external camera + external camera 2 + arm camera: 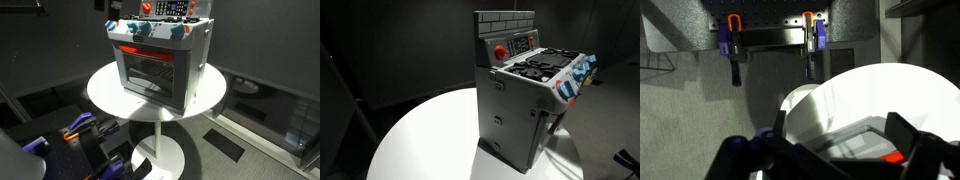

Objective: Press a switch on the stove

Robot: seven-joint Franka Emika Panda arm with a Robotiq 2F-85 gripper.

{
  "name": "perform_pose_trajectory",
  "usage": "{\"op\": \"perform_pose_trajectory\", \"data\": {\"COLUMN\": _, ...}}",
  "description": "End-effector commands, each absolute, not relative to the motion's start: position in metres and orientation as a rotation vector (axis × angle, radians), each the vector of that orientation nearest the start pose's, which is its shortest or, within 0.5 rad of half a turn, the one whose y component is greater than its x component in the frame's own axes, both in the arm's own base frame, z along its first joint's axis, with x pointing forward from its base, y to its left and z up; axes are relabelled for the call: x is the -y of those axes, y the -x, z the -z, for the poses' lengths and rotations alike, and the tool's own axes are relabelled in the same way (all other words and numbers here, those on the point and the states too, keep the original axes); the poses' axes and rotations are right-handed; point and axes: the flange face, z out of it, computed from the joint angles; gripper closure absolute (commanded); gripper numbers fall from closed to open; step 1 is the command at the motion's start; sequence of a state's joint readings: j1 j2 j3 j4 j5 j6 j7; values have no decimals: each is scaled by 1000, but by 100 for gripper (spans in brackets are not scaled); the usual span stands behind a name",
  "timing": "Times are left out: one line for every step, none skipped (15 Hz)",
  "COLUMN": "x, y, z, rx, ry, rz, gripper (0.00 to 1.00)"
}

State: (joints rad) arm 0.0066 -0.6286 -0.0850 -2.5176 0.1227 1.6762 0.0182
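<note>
The stove [155, 70] is a small grey toy oven with a glass door, a red strip and blue-white knobs [140, 30]. It stands on a round white table [100, 92]. An exterior view shows its side [520, 110], the burners, a red button [500, 52] on the back panel and the knobs [582, 72]. In the wrist view my gripper [837, 118] is open and empty. Its two dark fingers frame part of the stove [858, 141] and its red strip [890, 157] below. The gripper does not clearly show in either exterior view.
The table [870, 90] stands on a single pedestal with a round base [160, 155]. A black platform with blue and orange clamps [770, 40] on its edge stands in front of the table and also shows in an exterior view [75, 132]. The surroundings are dark.
</note>
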Motion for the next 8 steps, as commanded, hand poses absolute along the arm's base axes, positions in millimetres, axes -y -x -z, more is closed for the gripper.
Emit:
{"op": "perform_pose_trajectory", "data": {"x": 16, "y": -335, "z": -473, "rx": -149, "ry": 2947, "rz": -314, "gripper": 0}}
{"op": "perform_pose_trajectory", "data": {"x": 16, "y": -335, "z": -473, "rx": -149, "ry": 2947, "rz": -314, "gripper": 0}}
{"op": "perform_pose_trajectory", "data": {"x": 16, "y": -335, "z": -473, "rx": -149, "ry": 2947, "rz": -314, "gripper": 0}}
{"op": "perform_pose_trajectory", "data": {"x": 16, "y": -335, "z": -473, "rx": -149, "ry": 2947, "rz": -314, "gripper": 0}}
{"op": "perform_pose_trajectory", "data": {"x": 18, "y": -340, "z": -473, "rx": -175, "ry": 2968, "rz": -291, "gripper": 0}}
{"op": "perform_pose_trajectory", "data": {"x": 20, "y": -346, "z": -476, "rx": -187, "ry": 2983, "rz": -251, "gripper": 0}}
{"op": "perform_pose_trajectory", "data": {"x": 21, "y": -353, "z": -479, "rx": -206, "ry": 2998, "rz": -206, "gripper": 0}}
{"op": "perform_pose_trajectory", "data": {"x": 22, "y": -362, "z": -482, "rx": -214, "ry": 3007, "rz": -157, "gripper": 0}}
